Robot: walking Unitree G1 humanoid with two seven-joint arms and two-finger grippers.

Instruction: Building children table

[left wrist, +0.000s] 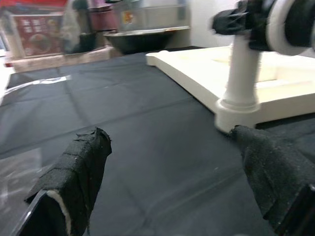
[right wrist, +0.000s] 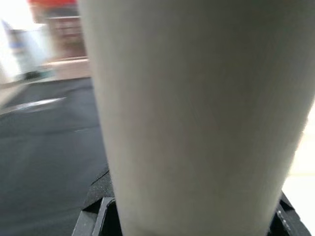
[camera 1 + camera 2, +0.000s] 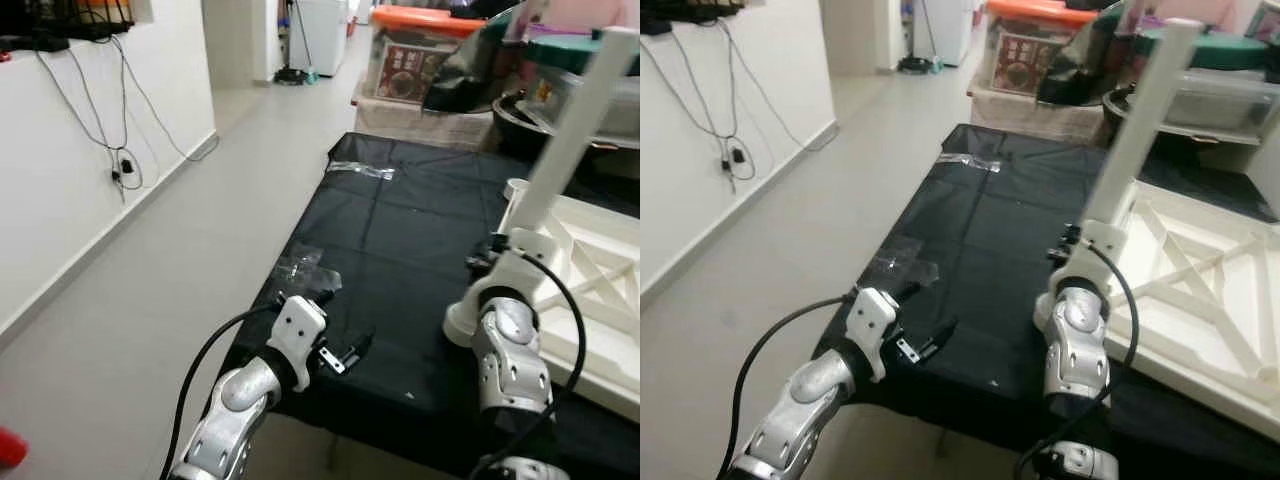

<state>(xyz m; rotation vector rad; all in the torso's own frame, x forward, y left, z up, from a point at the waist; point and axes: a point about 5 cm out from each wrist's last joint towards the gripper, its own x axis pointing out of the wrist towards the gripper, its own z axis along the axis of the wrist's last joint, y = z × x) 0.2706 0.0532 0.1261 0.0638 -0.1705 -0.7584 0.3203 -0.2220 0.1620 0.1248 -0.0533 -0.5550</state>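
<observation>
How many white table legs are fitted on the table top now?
1. The white leg stands at the near left corner of the upturned table top, held by the right pincer. The far left corner has no leg; the other corners lie out of frame.

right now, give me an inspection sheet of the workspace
surface: black cloth spread over the work area on a table
job's things: white tabletop lying underside up; white table leg standing at its near corner
clutter: clear plastic wrappers on the cloth; storage boxes and a dark bowl beyond
grippers: left tool open, hovering above the cloth; right tool at the leg
cables: black cords on both arms; wall wires dangling to a plug
surroundings: grey tiled floor, white wall
</observation>
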